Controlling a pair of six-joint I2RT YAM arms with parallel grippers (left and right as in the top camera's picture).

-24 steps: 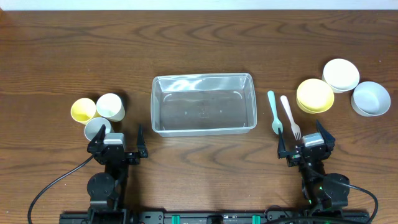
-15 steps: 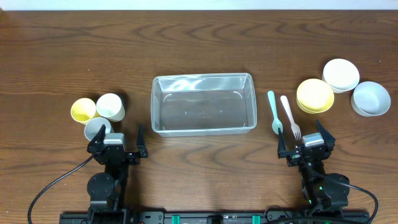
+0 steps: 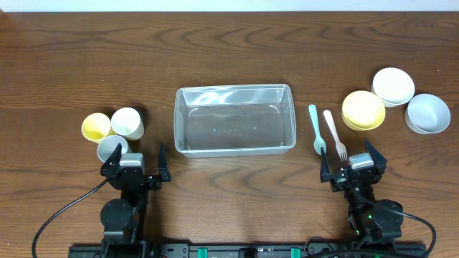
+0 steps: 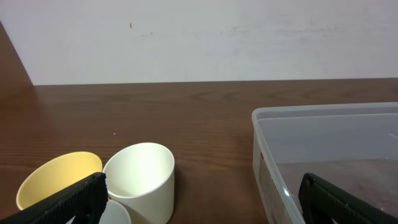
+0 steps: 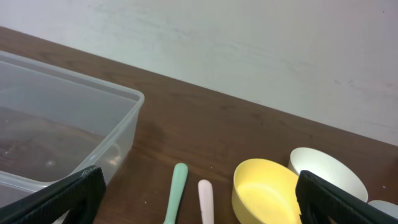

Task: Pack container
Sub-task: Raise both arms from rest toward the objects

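The clear plastic container (image 3: 235, 120) lies empty in the middle of the table; its left wall shows in the left wrist view (image 4: 323, 155) and its right end in the right wrist view (image 5: 68, 124). My left gripper (image 3: 135, 166) rests open near the front edge, just in front of three cups: yellow (image 3: 95, 127), cream (image 3: 128, 122) and grey-white (image 3: 112, 148). My right gripper (image 3: 352, 163) also stands open, empty, just short of a green spoon (image 3: 316, 129) and a pink fork (image 3: 335, 134). Beyond them sit a yellow bowl (image 3: 363, 110), a cream bowl (image 3: 393, 85) and a pale blue bowl (image 3: 427, 113).
A pale wall (image 4: 199, 37) rises behind the table's far edge. Black cables (image 3: 57, 218) trail from the arm bases along the front edge.
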